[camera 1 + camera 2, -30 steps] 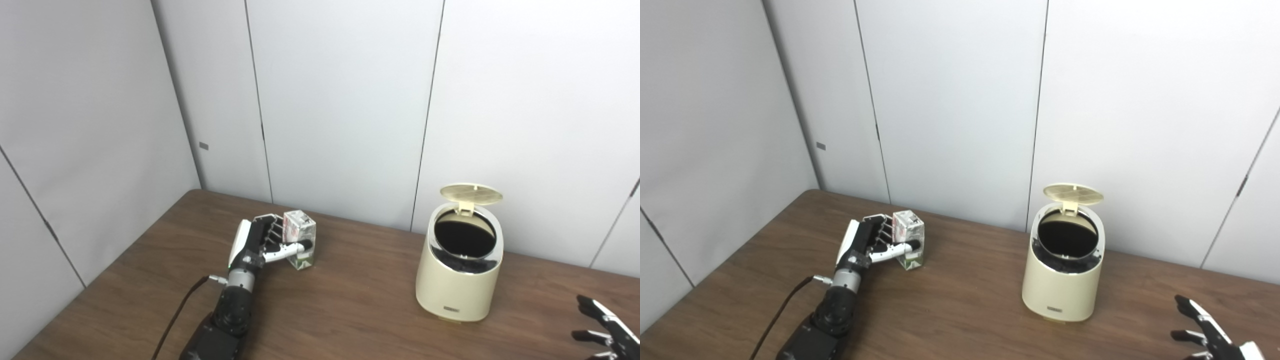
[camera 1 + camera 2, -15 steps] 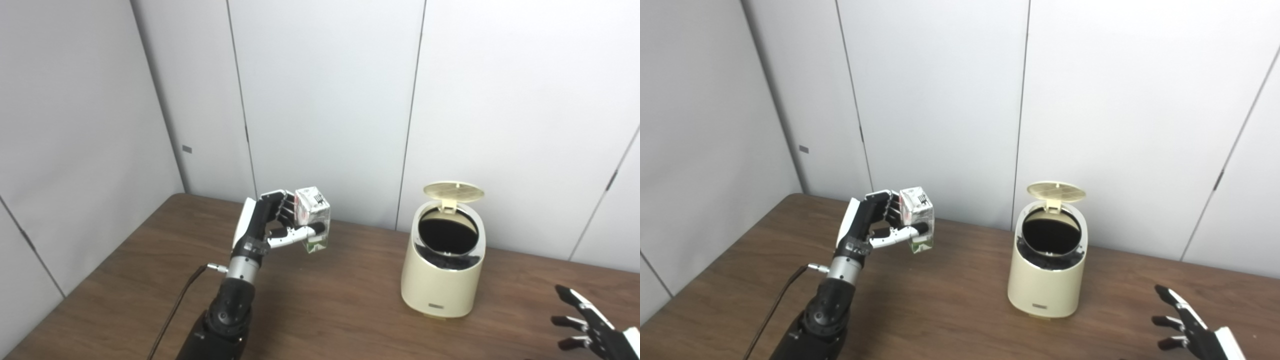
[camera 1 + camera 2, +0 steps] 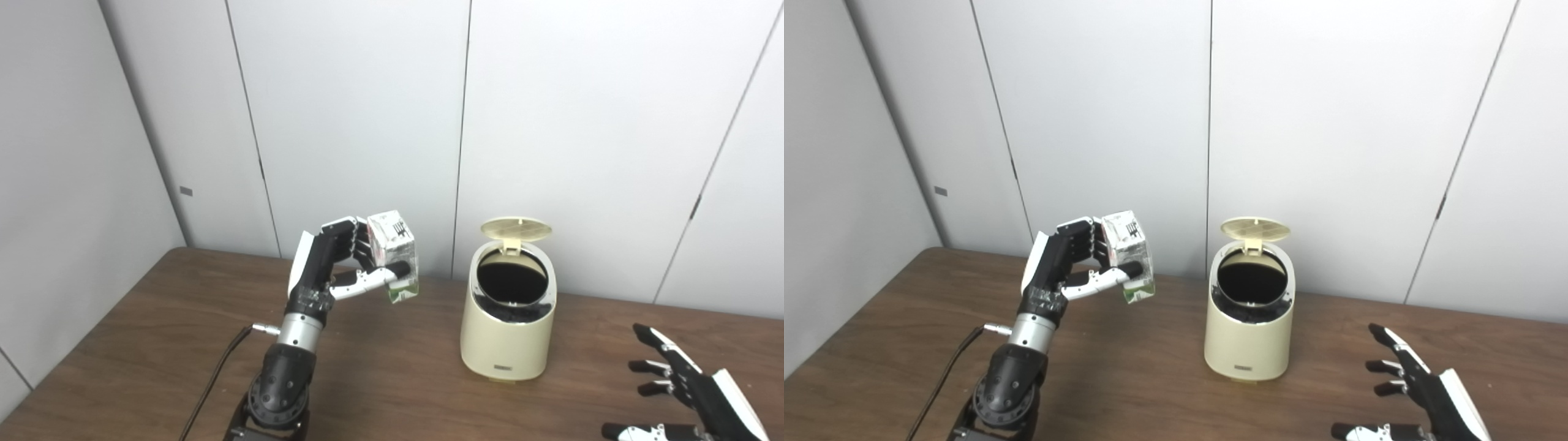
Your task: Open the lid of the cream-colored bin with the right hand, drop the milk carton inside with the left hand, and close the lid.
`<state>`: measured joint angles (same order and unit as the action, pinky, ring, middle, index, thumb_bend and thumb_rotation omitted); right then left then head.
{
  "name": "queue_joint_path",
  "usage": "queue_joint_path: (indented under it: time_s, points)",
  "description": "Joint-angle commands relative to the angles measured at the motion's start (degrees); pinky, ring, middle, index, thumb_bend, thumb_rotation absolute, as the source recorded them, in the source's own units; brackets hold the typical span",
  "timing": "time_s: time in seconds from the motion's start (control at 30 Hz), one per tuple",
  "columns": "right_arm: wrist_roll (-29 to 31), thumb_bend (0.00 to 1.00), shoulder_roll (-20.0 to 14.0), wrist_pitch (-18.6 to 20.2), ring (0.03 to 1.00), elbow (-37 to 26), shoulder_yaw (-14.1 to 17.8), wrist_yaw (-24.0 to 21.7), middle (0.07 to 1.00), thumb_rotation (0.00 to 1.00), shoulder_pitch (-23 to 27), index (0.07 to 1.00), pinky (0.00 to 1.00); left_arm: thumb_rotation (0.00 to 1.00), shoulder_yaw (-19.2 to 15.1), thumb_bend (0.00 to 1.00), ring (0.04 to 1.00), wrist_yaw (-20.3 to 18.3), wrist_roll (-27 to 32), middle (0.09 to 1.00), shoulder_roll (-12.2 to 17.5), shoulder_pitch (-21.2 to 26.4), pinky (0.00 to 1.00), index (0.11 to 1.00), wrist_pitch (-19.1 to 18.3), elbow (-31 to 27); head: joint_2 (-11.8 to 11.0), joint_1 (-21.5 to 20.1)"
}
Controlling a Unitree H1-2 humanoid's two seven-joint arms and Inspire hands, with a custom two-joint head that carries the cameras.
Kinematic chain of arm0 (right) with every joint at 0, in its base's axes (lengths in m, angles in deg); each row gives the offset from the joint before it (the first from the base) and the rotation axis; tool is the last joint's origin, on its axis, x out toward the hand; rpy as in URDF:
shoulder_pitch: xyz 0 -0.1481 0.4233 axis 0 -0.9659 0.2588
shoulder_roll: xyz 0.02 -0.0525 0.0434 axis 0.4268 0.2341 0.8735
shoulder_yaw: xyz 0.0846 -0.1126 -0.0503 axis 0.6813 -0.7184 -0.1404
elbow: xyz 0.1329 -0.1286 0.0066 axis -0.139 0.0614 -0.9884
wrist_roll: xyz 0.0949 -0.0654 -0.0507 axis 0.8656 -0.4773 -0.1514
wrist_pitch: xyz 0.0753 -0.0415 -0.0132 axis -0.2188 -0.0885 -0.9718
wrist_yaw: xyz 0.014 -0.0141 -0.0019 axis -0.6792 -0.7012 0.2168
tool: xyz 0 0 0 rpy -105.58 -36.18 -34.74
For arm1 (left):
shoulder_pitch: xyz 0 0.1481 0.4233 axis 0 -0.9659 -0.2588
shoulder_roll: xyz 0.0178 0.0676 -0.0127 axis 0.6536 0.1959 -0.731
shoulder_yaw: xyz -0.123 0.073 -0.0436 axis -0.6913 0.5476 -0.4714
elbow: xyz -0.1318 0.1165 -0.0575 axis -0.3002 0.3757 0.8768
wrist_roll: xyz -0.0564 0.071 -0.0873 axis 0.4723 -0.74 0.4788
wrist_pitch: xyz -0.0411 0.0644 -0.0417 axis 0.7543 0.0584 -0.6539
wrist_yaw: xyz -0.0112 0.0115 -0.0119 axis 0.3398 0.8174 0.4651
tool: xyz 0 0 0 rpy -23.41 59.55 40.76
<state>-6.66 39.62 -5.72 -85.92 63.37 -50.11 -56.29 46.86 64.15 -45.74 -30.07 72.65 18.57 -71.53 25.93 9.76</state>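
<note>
The cream-colored bin [image 3: 508, 331] stands on the brown table, its round lid [image 3: 516, 229] flipped up at the back and its dark inside showing. My left hand [image 3: 334, 269] is shut on the white milk carton [image 3: 395, 254], which has a green base. It holds the carton upright in the air, left of the bin and at about the height of its rim. My right hand [image 3: 686, 386] is open with fingers spread, low at the front right, apart from the bin.
The wooden table [image 3: 398, 373] runs up to grey wall panels [image 3: 551, 122] at the back and on the left. A black cable [image 3: 211, 383] trails from my left wrist over the table.
My left hand has lifted the carton off the table and carried it toward the bin. The camera has panned right, so the whole scene has shifted left. The lid stays up.
</note>
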Motion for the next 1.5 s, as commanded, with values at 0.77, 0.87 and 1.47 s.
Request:
queue_joint_path:
  time_s: [0.77, 0.87, 1.47]
  points:
    - [-0.9, 0.76, 0.5, -6.4, 0.769, 2.6, -0.9, 1.5, 0.913, 0.13, 3.1, 0.894, 0.55, 0.0, 4.7, 0.52, 0.421, -0.7, -0.3, 0.48, -9.1, 7.9, 0.37, 0.483, 5.9, 2.8, 0.5, -5.1]
    - [-1.0, 0.75, 0.6, -6.1, 0.77, 2.3, -0.9, 1.4, 0.912, 0.14, 2.9, 0.898, 0.56, 0.0, 4.9, 0.52, 0.428, -0.7, -0.1, 0.483, -9.8, 8.6, 0.38, 0.482, 7.5, 4.9, 0.4, -5.4]
    - [-1.7, 0.75, 0.7, -7.3, 0.762, 2.1, -0.7, 1.5, 0.914, 0.13, 2.3, 0.899, 0.53, 0.0, 5.4, 0.52, 0.469, 8.4, -6.3, 0.48, -13.0, 13.7, 0.43, 0.49, 19.5, 20.4, 0.7, -7.6]
